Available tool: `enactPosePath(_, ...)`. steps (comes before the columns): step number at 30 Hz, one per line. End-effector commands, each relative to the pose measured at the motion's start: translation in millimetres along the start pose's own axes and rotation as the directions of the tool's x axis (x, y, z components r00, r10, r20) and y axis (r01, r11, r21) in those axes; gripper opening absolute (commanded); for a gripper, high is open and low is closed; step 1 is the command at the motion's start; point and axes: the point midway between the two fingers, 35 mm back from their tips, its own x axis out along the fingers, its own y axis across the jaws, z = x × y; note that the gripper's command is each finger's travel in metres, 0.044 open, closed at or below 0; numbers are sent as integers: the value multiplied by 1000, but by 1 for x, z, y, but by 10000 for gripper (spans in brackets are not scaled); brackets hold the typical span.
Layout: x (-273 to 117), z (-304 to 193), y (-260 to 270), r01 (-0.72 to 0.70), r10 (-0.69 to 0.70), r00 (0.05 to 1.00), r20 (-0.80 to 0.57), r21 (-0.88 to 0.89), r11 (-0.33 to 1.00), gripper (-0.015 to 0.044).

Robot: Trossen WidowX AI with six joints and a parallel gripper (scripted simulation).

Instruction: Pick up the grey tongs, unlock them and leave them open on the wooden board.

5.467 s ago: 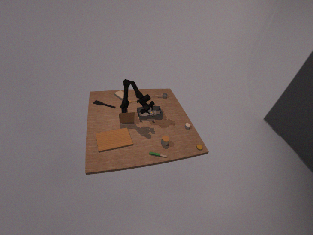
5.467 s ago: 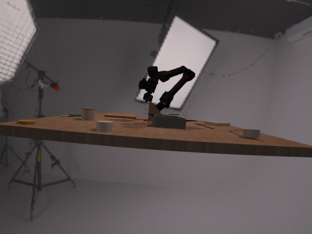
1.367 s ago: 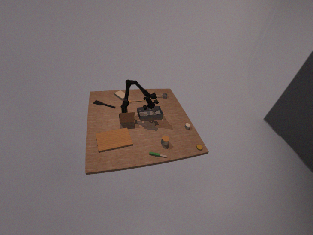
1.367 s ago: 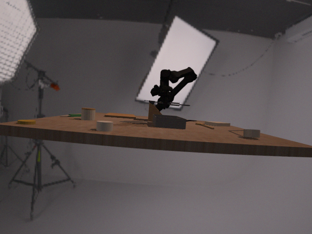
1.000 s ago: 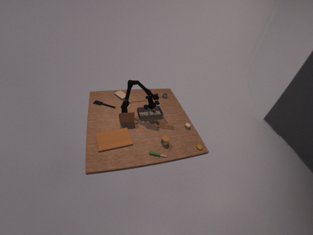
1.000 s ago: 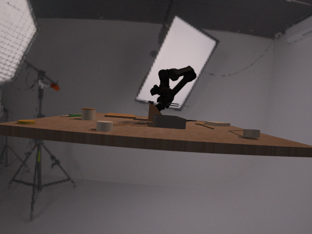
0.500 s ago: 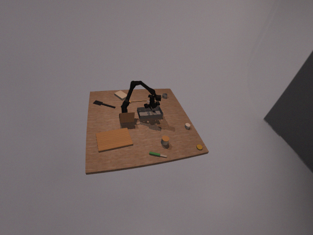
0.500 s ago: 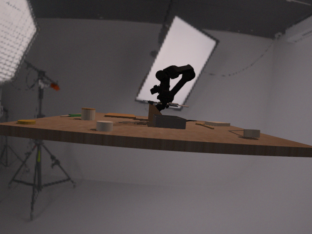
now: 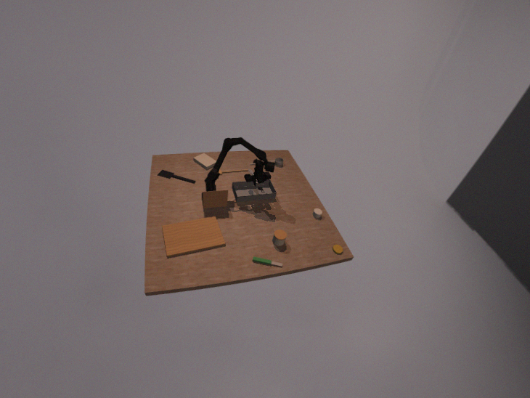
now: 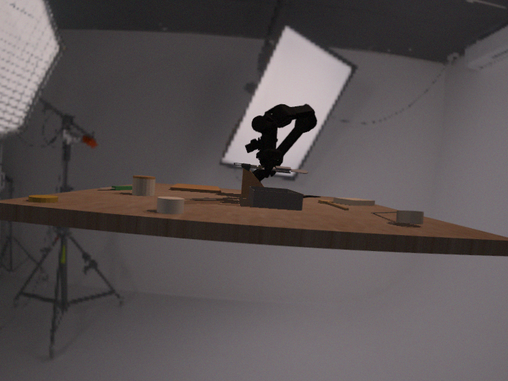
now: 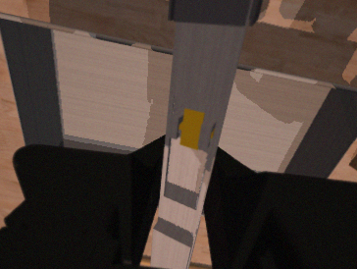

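Observation:
My gripper (image 9: 257,183) (image 10: 268,169) (image 11: 185,141) is shut on the grey tongs (image 10: 282,168) (image 11: 208,69), across their long body near a small yellow patch. It holds them roughly level above the dark grey roasting tin (image 9: 256,198) (image 10: 275,197) (image 11: 29,83), clear of its rim. In the exterior view a dark end of the tongs points left and a pale end points right. The arms look close together; whether the lock is engaged cannot be seen. The wooden board (image 9: 192,235) (image 10: 195,188) lies flat and bare.
A brown upright block (image 9: 215,199) (image 10: 245,188) stands between tin and board. A jar with an orange lid (image 9: 279,237) (image 10: 143,186) and a green-handled tool (image 9: 261,260) are right of the board in the top view. A black spatula (image 9: 181,178) and a pale block (image 9: 205,160) lie farther back.

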Motion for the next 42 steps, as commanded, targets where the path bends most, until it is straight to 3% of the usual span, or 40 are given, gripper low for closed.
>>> enactPosePath(1, -1, 4, 0, -1, 1, 1000, 3, 9, 1000, -150)
enactPosePath(21, -46, 142, -38, -30, 7, 998, 70, 341, 940, -150)
enactPosePath(42, -69, 266, -148, -22, -10, 999, 47, 637, 770, -150)
